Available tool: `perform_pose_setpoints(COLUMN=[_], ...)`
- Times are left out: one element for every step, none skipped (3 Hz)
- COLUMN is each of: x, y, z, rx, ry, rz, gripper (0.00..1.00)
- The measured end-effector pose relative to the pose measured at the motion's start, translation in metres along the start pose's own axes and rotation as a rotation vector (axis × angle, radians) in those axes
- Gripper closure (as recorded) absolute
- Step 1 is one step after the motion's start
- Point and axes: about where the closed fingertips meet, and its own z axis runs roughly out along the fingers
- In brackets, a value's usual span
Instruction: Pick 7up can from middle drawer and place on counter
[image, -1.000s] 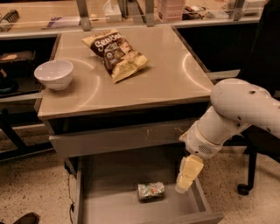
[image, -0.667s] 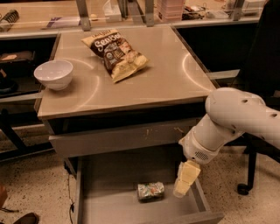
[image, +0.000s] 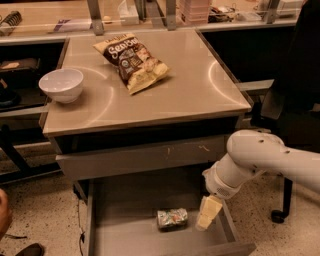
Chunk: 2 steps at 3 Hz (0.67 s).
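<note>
The 7up can (image: 172, 218) lies on its side on the floor of the open middle drawer (image: 130, 227), near the front and a little right of centre. My gripper (image: 206, 215) hangs down from the white arm into the drawer, just right of the can, with a small gap between them. The beige counter (image: 200, 95) forms the cabinet top above.
A brown-and-yellow chip bag (image: 133, 61) and a white bowl (image: 61, 84) sit on the counter. A shut drawer (image: 142, 156) with pale scratches sits above the open one. A black office chair (image: 290, 120) stands at the right. Dark side shelves (image: 20, 75) are at the left.
My arm has shifted left and lower, bringing the gripper closer to the can. The can has not moved.
</note>
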Motion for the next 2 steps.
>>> perform_pose_setpoints(x=[0.0084, 0.0084], y=[-0.0124, -0.0125], z=[0.0408, 0.0409], rx=[-0.034, -0.034], ry=[-0.002, -0.002], rz=[0.003, 0.003], gripper=[0.0, 0.0])
